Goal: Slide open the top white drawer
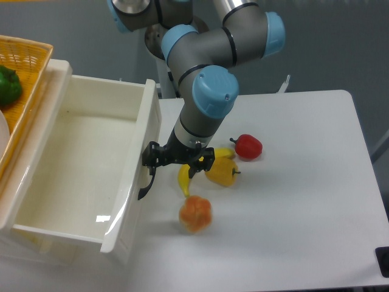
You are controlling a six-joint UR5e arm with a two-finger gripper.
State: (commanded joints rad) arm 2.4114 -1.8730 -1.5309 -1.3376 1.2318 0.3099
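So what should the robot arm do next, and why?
Probably move clear of the black handle and back away. The top white drawer already stands wide open, its empty inside showing, and the gripper sits at the handle with fruit close behind it.

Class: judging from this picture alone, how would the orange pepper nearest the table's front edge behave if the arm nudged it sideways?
The orange pepper looks rounded and lobed, so it would probably wobble or roll a little rather than slide cleanly. It sits right by the banana's tip, but likely nothing would stop it at first.
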